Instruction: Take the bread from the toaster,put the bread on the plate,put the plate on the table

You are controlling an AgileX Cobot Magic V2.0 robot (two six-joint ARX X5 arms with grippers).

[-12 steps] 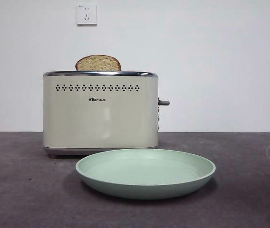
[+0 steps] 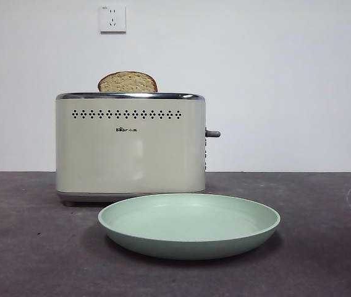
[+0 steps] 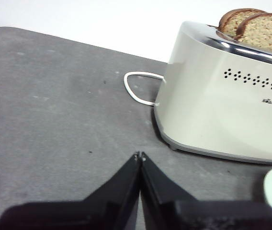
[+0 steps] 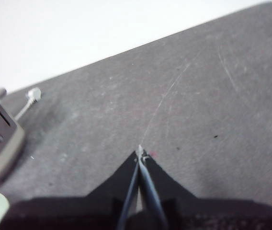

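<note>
A: Surface first. What is the table like?

B: Matte dark grey-brown, faint pale scuffs and thin scratches, clearest in the right wrist view. It runs back to a plain white wall. One wall socket sits high above the toaster; the edge of another plate shows at the top right corner.

A: Toaster?

B: Cream toaster standing upright on the table, chrome rim on top, a row of vent holes, lever on its right side. A white cord loops on the table beside its far end.

A: Bread?

B: The bread stands in the slot, only its rounded top showing above the rim. The left wrist view shows a second slice close behind it.

A: Plate?

B: Pale green plate flat on the table, just in front of the toaster, shifted toward the lever side. Nothing on it.

A: Arms?

B: Left gripper low over bare table off the toaster's cord end, jaws pressed together, holding nothing. Right gripper over bare table beyond the lever side, tips together, also holding nothing.
</note>
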